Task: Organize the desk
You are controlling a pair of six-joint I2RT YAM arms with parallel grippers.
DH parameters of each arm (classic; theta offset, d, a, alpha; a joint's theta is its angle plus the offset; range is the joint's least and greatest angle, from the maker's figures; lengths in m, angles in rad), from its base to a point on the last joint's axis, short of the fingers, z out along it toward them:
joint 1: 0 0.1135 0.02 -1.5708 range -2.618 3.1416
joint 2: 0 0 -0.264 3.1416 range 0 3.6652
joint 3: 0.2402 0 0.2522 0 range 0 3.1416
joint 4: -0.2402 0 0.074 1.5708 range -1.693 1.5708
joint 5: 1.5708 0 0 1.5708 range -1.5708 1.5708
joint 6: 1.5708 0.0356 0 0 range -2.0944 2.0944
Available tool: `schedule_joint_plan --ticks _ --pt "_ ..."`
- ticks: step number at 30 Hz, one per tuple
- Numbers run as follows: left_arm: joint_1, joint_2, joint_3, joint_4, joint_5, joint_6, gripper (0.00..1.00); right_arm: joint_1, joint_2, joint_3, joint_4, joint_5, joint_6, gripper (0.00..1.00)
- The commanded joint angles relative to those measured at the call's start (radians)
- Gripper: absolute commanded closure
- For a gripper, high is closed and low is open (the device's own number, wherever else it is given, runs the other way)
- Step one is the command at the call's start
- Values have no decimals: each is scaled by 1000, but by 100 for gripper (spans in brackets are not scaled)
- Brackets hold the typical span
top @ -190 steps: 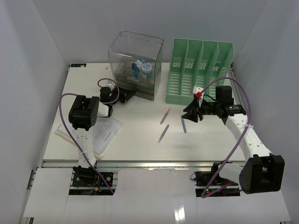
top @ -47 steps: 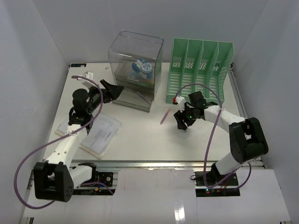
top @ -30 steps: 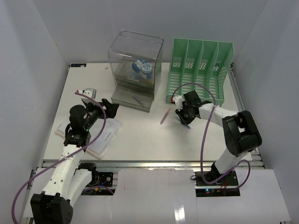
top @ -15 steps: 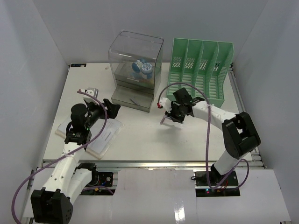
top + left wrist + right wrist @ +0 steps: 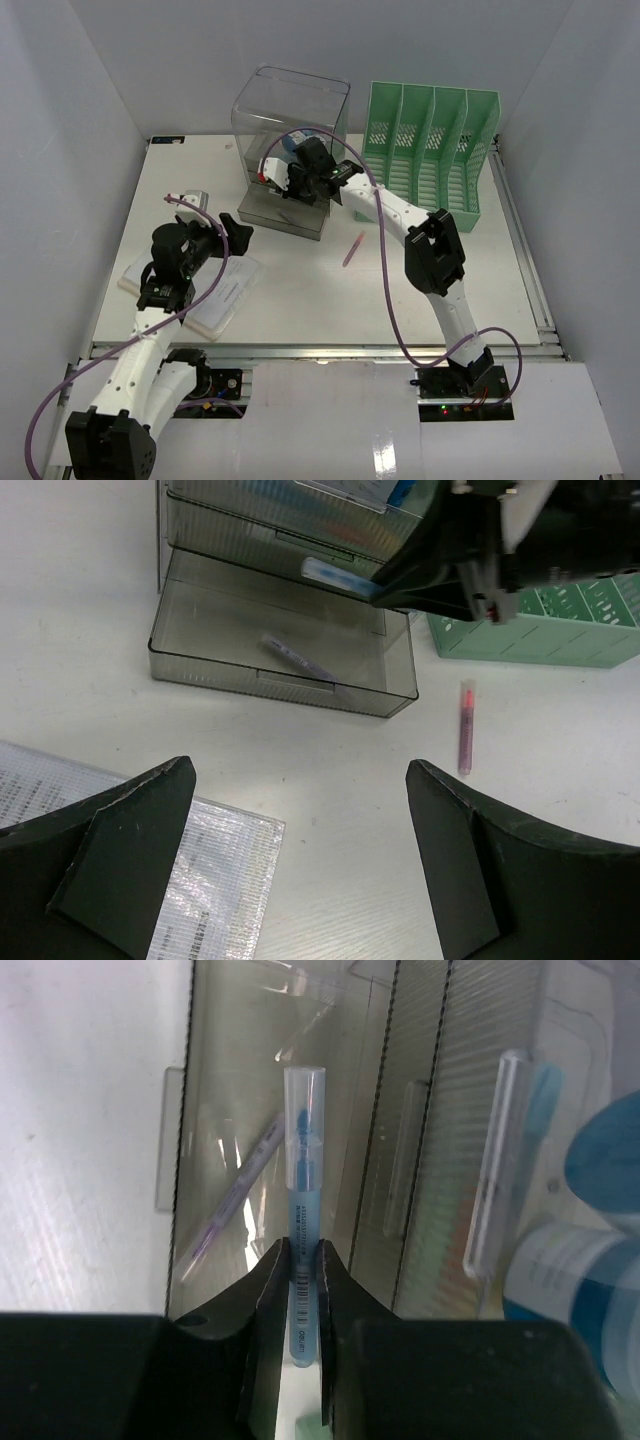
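Observation:
The white desk (image 5: 300, 290) carries a clear drawer box (image 5: 290, 110) whose bottom drawer (image 5: 268, 216) is pulled out. A purple pen (image 5: 297, 658) lies inside that drawer. My right gripper (image 5: 303, 1260) is shut on a blue pen (image 5: 303, 1160) and holds it over the open drawer, right in front of the box; the left wrist view shows this blue pen (image 5: 335, 577) above the drawer's back edge. A pink pen (image 5: 353, 249) lies loose on the desk to the right of the drawer. My left gripper (image 5: 300, 770) hangs open and empty over bare desk in front of the drawer.
A green file rack (image 5: 425, 150) stands at the back right beside the box. Printed sheets in a plastic sleeve (image 5: 215, 290) lie at the front left under the left arm. Blue tape rolls (image 5: 600, 1160) sit in the box's upper part.
My right arm has swung left from beside the pink pen to above the open drawer, carrying the blue pen. The left arm has risen and its gripper has opened.

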Motion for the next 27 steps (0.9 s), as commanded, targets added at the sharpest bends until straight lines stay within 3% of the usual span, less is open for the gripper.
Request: schedule_joint_plan --ticks 1,5,10,14,15,19,21,25,27 --pt "4 5 26 7 19 14 2 10 59 88 63 86 92 80" --pt "4 42 24 38 149 0 2 10 40 16 130 114 104 62" --pt "4 80 30 68 277 6 2 10 -53 -84 107 34 118 49" --pt "4 77 4 145 392 -2 2 -18 -243 -196 -14 -195 85 44" --pt "4 84 -3 169 431 -15 5 -43 -320 -269 -72 -326 46 44" --pt "-27 177 2 215 514 -63 22 -142 -531 -554 -122 -598 -33 46" --pt "-106 241 28 218 494 -80 29 -212 -642 -707 -115 -636 -67 47" --pt "-423 384 135 221 220 -35 28 -429 -783 -880 -119 -781 -73 49" --pt "-534 560 223 214 138 -32 28 -545 -832 -916 -118 -826 -60 49"
